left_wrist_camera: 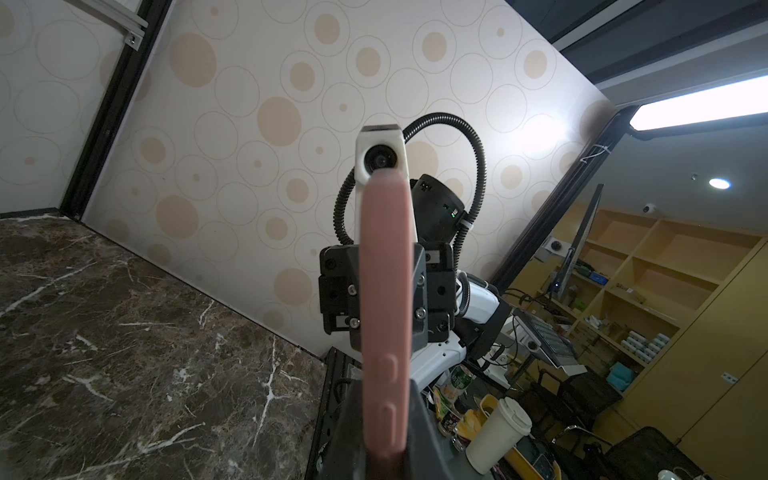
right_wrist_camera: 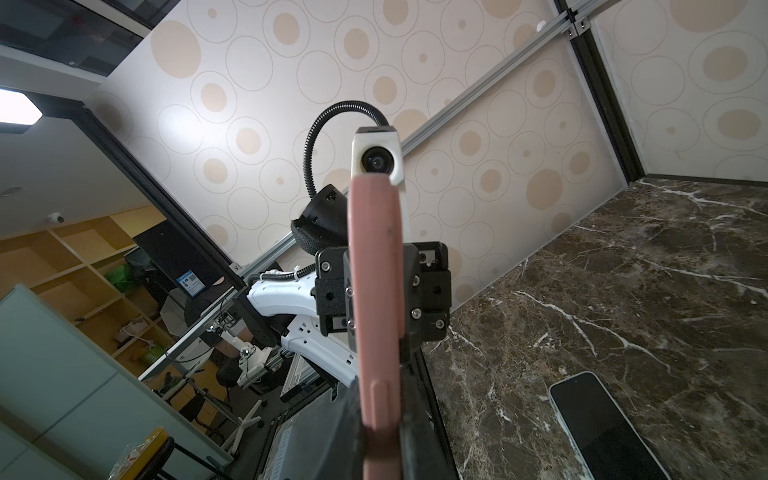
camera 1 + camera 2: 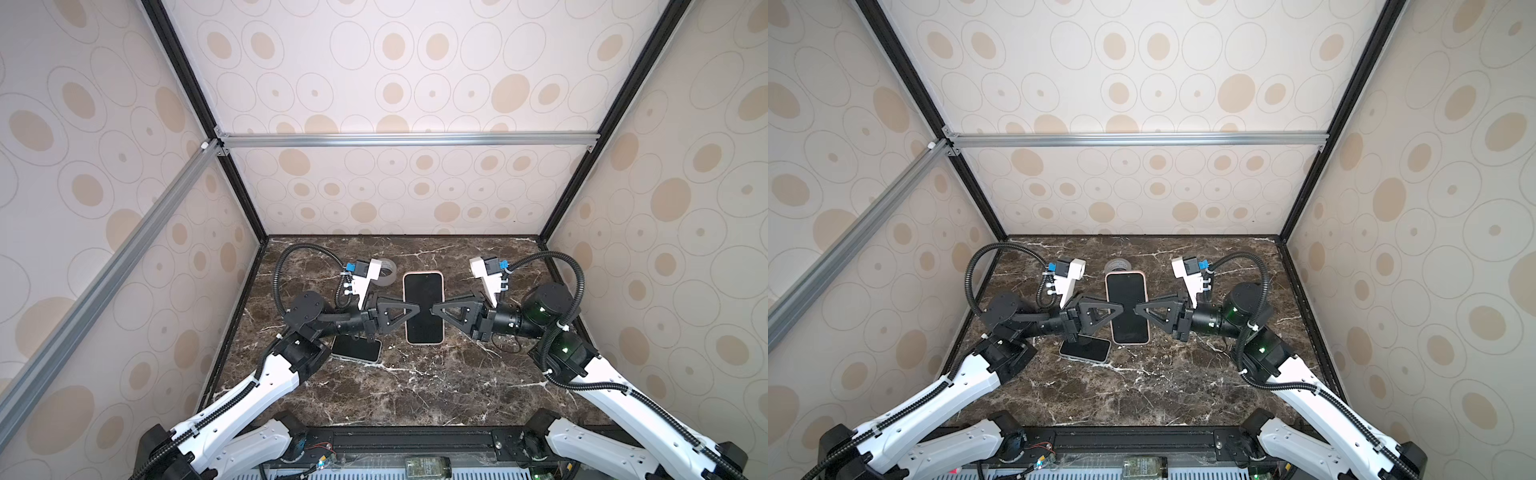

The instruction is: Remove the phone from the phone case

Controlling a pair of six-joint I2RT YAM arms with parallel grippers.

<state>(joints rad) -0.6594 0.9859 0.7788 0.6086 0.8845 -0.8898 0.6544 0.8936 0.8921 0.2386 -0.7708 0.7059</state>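
Note:
In both top views a black-screened phone (image 3: 424,291) (image 3: 1127,286) in a pink phone case (image 3: 423,273) (image 3: 1125,273) hangs level above the marble table, screen up. My left gripper (image 3: 414,312) (image 3: 1121,311) is shut on its left long edge and my right gripper (image 3: 434,311) (image 3: 1138,311) on its right long edge, tips nearly meeting over the screen. In the left wrist view the case's pink side (image 1: 386,291) with its button bumps sits between the left gripper's (image 1: 386,419) dark fingers. In the right wrist view the case (image 2: 376,291) is clamped the same way by the right gripper (image 2: 380,419).
A second phone (image 3: 356,348) (image 3: 1084,349) (image 2: 602,424) with a pale rim lies flat on the table (image 3: 415,395) under the left arm's wrist. A roll of clear tape (image 3: 388,272) (image 3: 1117,264) stands behind the held phone. Patterned walls enclose three sides.

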